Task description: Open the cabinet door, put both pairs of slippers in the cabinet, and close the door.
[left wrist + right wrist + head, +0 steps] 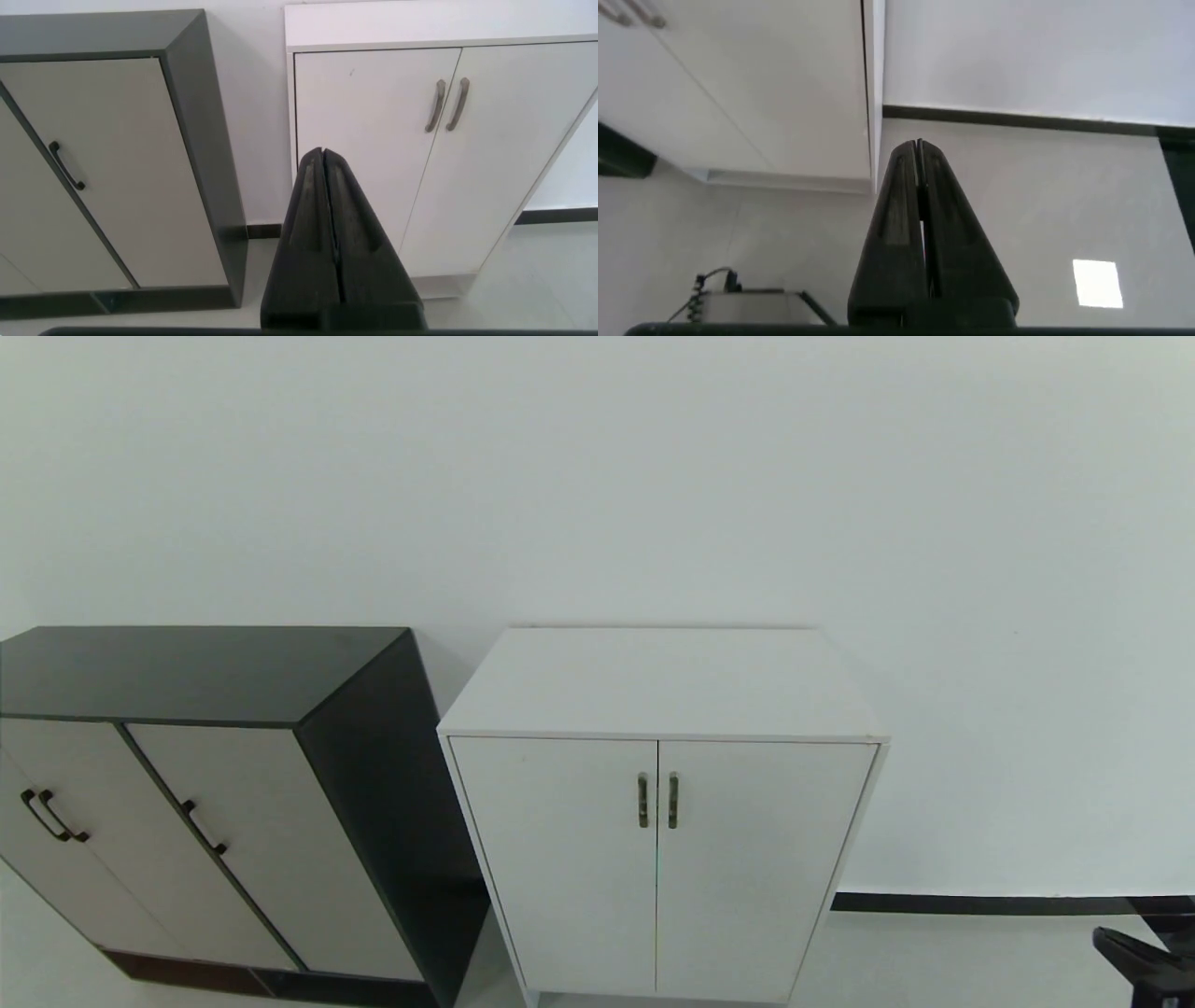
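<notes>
The white cabinet [579, 868] stands on the floor [934, 961] against the wall [597, 476]. Both doors are shut, w/ two handles [643, 800] side by side at the middle. A dark cabinet [373, 784] is just beside it, on the left. L pincer [323, 154] is closed and empty, in front of the white cabinet. R pincer [920, 145] is closed and empty too, low near its bottom right corner.

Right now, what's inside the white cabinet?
I cannot tell. The white cabinet has both doors shut, handles side by side, so everything inside is hidden.
</notes>
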You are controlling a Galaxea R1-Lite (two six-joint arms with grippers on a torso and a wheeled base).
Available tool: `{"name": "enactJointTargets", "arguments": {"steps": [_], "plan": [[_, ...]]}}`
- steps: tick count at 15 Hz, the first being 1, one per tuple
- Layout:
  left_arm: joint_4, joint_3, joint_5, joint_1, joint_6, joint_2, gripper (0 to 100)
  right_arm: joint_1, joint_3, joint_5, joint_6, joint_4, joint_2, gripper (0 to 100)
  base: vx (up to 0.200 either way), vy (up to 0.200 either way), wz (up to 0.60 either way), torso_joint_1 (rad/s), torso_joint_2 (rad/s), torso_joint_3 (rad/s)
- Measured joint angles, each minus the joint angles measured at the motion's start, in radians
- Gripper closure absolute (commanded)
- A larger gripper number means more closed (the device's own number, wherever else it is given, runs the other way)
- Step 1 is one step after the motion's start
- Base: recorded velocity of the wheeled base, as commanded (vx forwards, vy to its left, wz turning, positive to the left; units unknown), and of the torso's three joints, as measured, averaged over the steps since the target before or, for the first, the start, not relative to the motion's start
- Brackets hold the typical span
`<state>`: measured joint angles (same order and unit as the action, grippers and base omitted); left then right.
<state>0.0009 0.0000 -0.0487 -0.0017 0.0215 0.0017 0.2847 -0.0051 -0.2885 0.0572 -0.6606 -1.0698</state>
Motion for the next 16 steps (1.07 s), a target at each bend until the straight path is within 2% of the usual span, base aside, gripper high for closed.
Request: {"name": "enactJointTargets", "arguments": {"steps": [3, 6, 10, 12, 14, 16], "plan": [[0.000, 0.000, 0.000, 0.000, 0.000, 0.000, 100, -0.007, 0.003, 0.057, -0.001, 0.335, 0.276, 100, 0.000, 0.000, 0.00, 0.000, 0.00, 0.000], [0.001, 0.000, 0.000, 0.000, 0.001, 0.000, 100, -0.001, -0.014, 0.165, -0.016, 0.649, 0.553, 100, 0.000, 0.000, 0.00, 0.000, 0.00, 0.000], [0.000, 0.000, 0.000, 0.000, 0.000, 0.000, 100, 0.138, -0.022, 0.202, -0.063, 0.685, 0.704, 100, 0.000, 0.000, 0.00, 0.000, 0.00, 0.000], [0.001, 0.000, 0.000, 0.000, 0.000, 0.000, 100, 0.152, -0.006, 0.219, -0.075, 0.673, 0.709, 100, 0.000, 0.000, 0.00, 0.000, 0.00, 0.000], [0.000, 0.000, 0.000, 0.000, 0.000, 0.000, 100, 0.107, -0.003, 0.222, -0.077, 0.670, 0.719, 100, 0.000, 0.000, 0.00, 0.000, 0.00, 0.000], [0.001, 0.000, 0.000, 0.000, 0.000, 0.000, 100, -0.015, -0.002, 0.222, -0.077, 0.670, 0.768, 100, 0.000, 0.000, 0.00, 0.000, 0.00, 0.000]]}}
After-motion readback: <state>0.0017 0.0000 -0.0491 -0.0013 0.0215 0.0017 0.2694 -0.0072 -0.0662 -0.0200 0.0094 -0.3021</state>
